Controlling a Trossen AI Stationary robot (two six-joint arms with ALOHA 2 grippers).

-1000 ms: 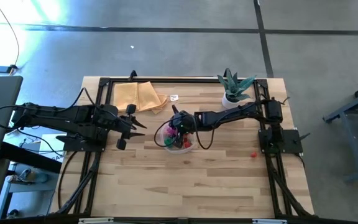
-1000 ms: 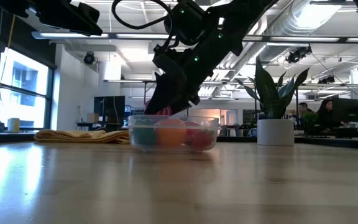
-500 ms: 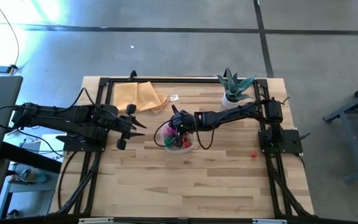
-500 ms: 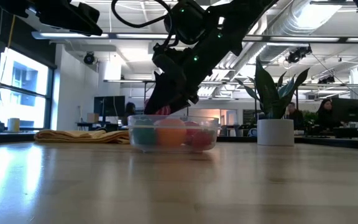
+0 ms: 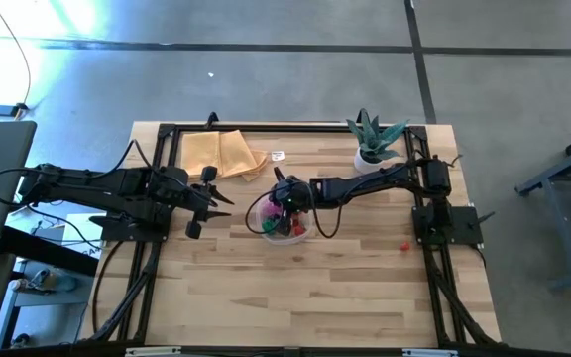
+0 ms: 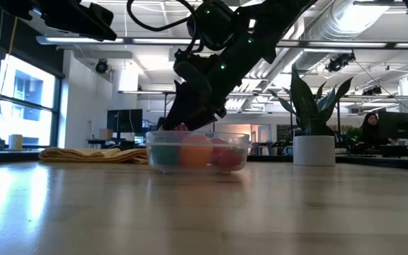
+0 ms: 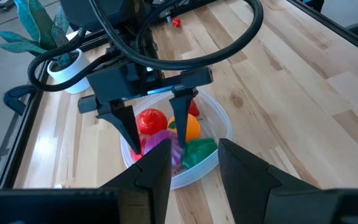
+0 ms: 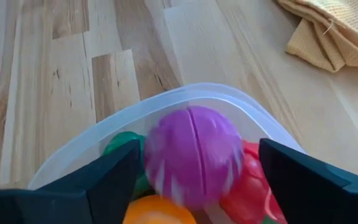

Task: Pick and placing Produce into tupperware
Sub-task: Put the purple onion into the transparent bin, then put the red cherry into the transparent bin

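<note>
The clear tupperware (image 5: 284,220) stands mid-table with red, orange and green produce in it. My right gripper (image 8: 199,155) hangs open just above it, slanting down from the table's right. A magenta piece (image 8: 194,155) lies on top of the others between the fingers, blurred, with a gap on one side. The left wrist view shows those fingers (image 7: 129,130) astride the magenta piece (image 7: 163,146). One small red piece (image 5: 403,245) rests on the table near the right arm's base. My left gripper (image 5: 221,201) waits left of the tupperware, slightly open and holding nothing.
A folded tan cloth (image 5: 224,154) lies at the far left and a potted plant (image 5: 373,144) stands at the far right. Black frame rails (image 5: 152,248) run along the table's left and right sides. Bare wood stretches from the tupperware to the near edge.
The magenta piece now lies loose between my right gripper's fingers on the produce in the tupperware. The right gripper has let go of it and stayed in place above the container.
</note>
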